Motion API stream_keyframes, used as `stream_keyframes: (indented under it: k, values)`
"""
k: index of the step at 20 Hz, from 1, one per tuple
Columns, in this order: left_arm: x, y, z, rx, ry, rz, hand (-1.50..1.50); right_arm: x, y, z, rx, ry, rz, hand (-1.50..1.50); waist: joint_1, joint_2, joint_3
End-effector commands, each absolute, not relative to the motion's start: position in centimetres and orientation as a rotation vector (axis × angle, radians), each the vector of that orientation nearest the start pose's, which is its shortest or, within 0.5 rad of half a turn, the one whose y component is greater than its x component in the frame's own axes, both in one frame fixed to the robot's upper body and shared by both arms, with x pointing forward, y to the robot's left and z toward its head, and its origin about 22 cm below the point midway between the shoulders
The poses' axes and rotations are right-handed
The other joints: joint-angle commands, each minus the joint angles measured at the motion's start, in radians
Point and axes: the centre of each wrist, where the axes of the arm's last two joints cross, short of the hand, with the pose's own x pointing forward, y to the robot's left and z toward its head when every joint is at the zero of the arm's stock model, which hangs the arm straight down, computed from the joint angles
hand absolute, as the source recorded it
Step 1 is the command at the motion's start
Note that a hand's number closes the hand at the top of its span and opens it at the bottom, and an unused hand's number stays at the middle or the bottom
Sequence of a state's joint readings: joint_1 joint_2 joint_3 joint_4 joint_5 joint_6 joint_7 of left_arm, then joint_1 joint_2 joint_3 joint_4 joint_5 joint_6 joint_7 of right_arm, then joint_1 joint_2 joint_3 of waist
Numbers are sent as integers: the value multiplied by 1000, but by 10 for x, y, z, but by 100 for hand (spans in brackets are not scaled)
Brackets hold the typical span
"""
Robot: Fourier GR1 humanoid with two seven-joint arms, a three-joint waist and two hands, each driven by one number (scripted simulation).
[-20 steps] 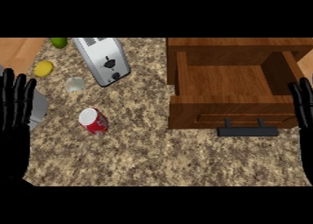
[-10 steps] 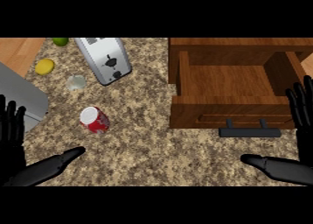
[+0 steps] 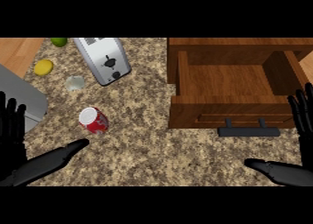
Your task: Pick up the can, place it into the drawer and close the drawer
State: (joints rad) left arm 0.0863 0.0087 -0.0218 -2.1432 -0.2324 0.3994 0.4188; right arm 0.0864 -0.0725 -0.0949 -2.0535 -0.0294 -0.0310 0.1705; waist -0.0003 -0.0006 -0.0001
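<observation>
A red can (image 3: 93,120) with a white top stands upright on the speckled counter, left of centre. The wooden drawer (image 3: 231,110) at the right is pulled out and holds nothing; its black handle (image 3: 248,131) faces me. My left hand (image 3: 9,140) shows at the lower left, fingers straight up, thumb pointing toward the can but short of it. My right hand (image 3: 307,131) is at the right edge beside the drawer front, fingers straight, thumb stretched along the counter. Neither hand touches anything.
A silver toaster (image 3: 105,59) lies at the back, above the can. A yellow lemon (image 3: 43,67), a green lime (image 3: 59,41) and a small clear glass (image 3: 74,82) sit at the back left. A grey appliance (image 3: 14,94) fills the left edge.
Both hands have come further into view, with their thumbs now stretched over the counter. The left thumb has drawn closer to the can. Can and drawer have not moved.
</observation>
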Motion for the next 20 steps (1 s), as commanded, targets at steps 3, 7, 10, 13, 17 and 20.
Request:
stream_keyframes:
  k: [3, 7, 10, 13, 17, 20]
  values:
    - [205, 227, 104, 393, -1609, 357, -150, 185, -269, 104, -171, -1809, -87, -150, -2, 0, 0]
    - [220, 214, 82, 389, -1586, 334, -150, 174, -276, 103, -180, -1814, -96, -150, -5, 0, 0]
    - [209, 215, 74, 411, -1563, 346, -150, 180, -287, 111, -187, -1820, -64, -150, -1, 0, 0]
    - [218, 192, 57, 416, -1534, 333, -150, 171, -274, 85, -169, -1824, -71, -150, -4, 0, 0]
    - [232, 217, 2, 436, -1522, 344, -150, 172, -293, 115, -190, -1839, -66, -150, -6, 1, -1]
    - [237, 217, -7, 428, -1494, 361, -150, 173, -286, 109, -186, -1844, -72, -150, -3, 1, 0]
